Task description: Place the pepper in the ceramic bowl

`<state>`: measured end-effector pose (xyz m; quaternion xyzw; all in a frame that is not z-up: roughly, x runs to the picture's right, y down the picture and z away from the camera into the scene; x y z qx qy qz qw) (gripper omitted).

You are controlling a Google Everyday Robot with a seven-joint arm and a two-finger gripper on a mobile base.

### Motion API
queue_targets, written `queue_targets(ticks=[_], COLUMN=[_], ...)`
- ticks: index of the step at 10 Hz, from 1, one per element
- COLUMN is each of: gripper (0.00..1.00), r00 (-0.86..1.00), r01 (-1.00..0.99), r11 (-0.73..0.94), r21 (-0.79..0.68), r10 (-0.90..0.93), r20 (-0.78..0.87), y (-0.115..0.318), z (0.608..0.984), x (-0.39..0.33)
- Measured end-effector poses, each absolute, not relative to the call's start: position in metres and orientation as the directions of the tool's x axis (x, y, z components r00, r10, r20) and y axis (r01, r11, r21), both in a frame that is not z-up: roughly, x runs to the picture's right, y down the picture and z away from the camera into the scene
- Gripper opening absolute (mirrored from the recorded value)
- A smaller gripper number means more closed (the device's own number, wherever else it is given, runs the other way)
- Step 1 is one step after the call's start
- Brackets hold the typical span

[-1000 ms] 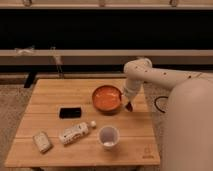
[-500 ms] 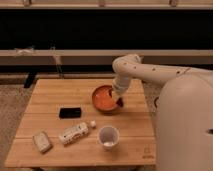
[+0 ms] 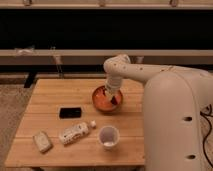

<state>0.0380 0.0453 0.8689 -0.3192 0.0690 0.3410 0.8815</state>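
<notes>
Your gripper (image 3: 111,94) hangs over the ceramic bowl (image 3: 102,103), at the bowl's right half, with the white arm curving down to it from the robot's bulky body on the right. You cannot tell from this view how it is set or whether it has hold of anything. A small dark shape at the gripper's lower end, over the bowl's right inner side, is one of the gripper's fingertips; whether the pepper already rests on the bowl's orange-red inside or is clear of it cannot be told. The bowl sits on the wooden table (image 3: 50,100), toward the far right part of the top. Nearer to you and left of the bowl lies a flat black phone-like object (image 3: 70,112). In front of that, a small plastic bottle (image 3: 75,132) lies on its side, cap pointing toward the white cup (image 3: 108,137), which stands upright just beside it. A pale wrapped packet (image 3: 42,141) lies near the table's front left corner.
</notes>
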Motion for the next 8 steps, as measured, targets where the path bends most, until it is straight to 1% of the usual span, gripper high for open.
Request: queue_targets(ticks=[2,4,8], gripper=[0.8,0.8,0.8], r00=[0.784,0.805,0.809], r01=[-0.61,-0.57,-0.562], r11=[0.584,0.616,0.622], r21=[-0.536,-0.543,-0.546], r10=[0.543,0.551,0.552], r20=[-0.3,-0.221,-0.203], y=[0.041,0.033,0.031], z=[0.864,0.851,0.849], x=[0.033,0.035,0.031])
